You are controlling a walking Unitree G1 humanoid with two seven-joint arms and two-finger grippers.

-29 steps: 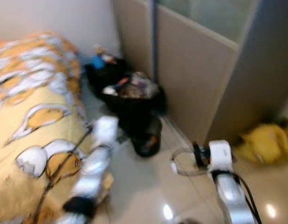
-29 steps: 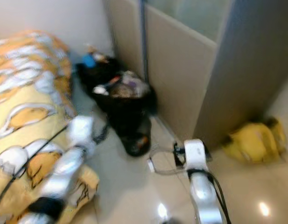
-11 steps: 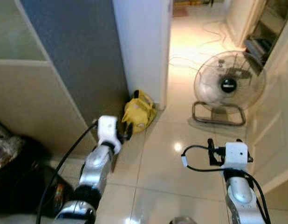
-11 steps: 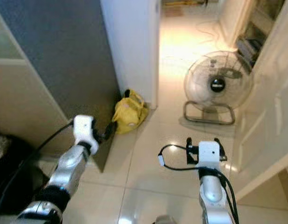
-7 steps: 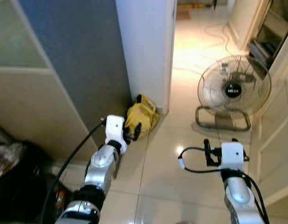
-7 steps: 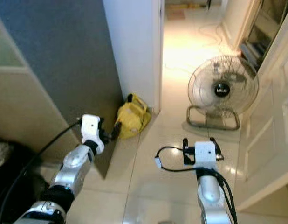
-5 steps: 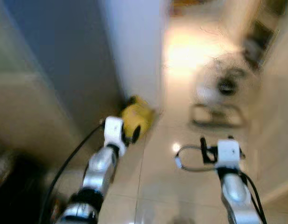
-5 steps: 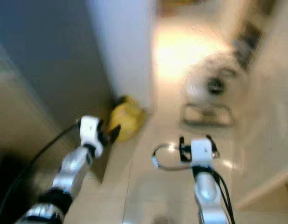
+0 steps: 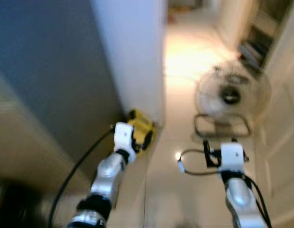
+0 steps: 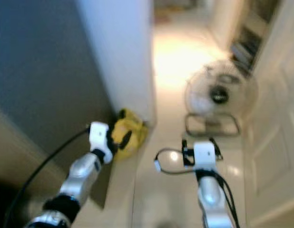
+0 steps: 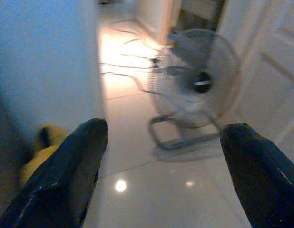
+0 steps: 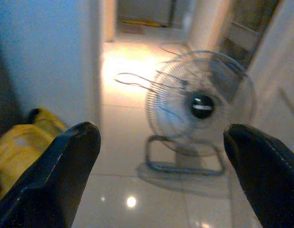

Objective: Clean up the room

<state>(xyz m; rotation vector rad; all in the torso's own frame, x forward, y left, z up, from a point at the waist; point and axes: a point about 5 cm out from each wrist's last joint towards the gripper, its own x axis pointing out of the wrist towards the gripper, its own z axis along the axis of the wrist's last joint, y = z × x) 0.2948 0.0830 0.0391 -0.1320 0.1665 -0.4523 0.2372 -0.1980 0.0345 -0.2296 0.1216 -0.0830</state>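
A crumpled yellow bag (image 9: 141,129) lies on the tiled floor at the foot of a white wall corner (image 9: 132,57). My left gripper (image 9: 143,138) is held out low just in front of that bag, open and empty; in the left wrist view its fingers (image 11: 75,166) stand wide apart with the yellow bag (image 11: 40,147) off to one side. My right gripper (image 9: 219,145) hovers over bare floor short of a standing fan (image 9: 231,95), also open with nothing between its fingers (image 12: 66,161). The eye views are blurred.
A dark grey wardrobe panel (image 9: 47,80) fills the left. The round fan (image 12: 199,107) stands on a metal foot in the doorway, with cables (image 12: 137,78) trailing on the lit hallway floor behind. A white door (image 9: 285,118) borders the right.
The camera has swung from the bed and black bags round to the doorway, then crept closer to the yellow bag. Both arms keep their outstretched pose, fingers open.
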